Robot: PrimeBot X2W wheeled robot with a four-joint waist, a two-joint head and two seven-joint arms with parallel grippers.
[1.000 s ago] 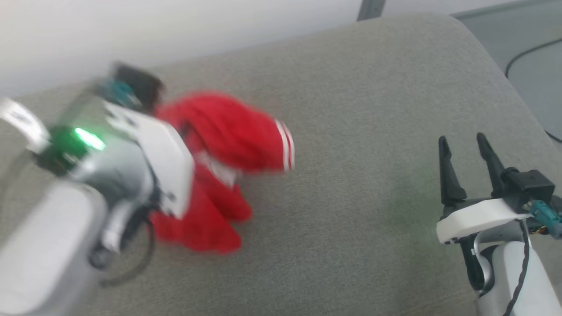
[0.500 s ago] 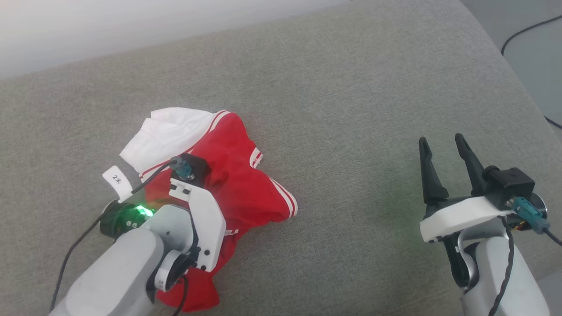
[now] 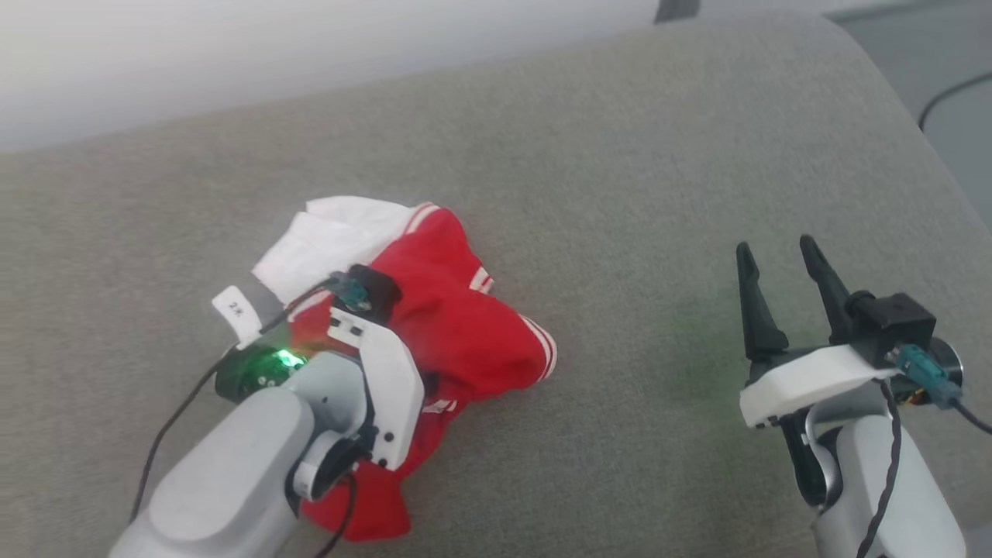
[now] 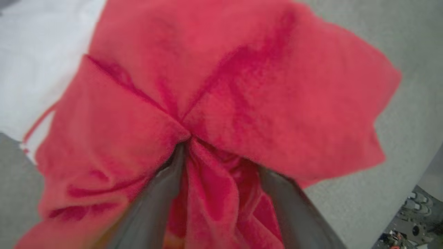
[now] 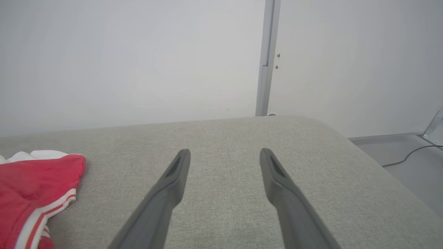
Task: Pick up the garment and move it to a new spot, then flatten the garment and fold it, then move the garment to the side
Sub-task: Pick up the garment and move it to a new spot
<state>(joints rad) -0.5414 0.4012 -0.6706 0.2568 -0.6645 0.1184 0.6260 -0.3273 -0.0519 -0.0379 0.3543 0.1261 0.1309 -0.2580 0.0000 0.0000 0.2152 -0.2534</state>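
Fingers of our left gripper (image 4: 221, 162) vanish under the bunched garment (image 4: 242, 86), but they stand apart, not gripping it. Our right gripper (image 3: 775, 249) stands spread, well apart from it; it lies crumpled on the left of the grey cushion (image 3: 620, 178).

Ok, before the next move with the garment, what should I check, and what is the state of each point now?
1. Left gripper grips the garment: not ok; its fingers stand apart, cloth bunched between them.
2. Garment rests on the couch: ok.
3. Garment flat: not ok; it lies crumpled in a heap.
4. Right gripper free: ok; open, apart from the garment.
5. Print side up: cannot tell.
6. Bare couch for spreading: ok, between garment and right gripper.
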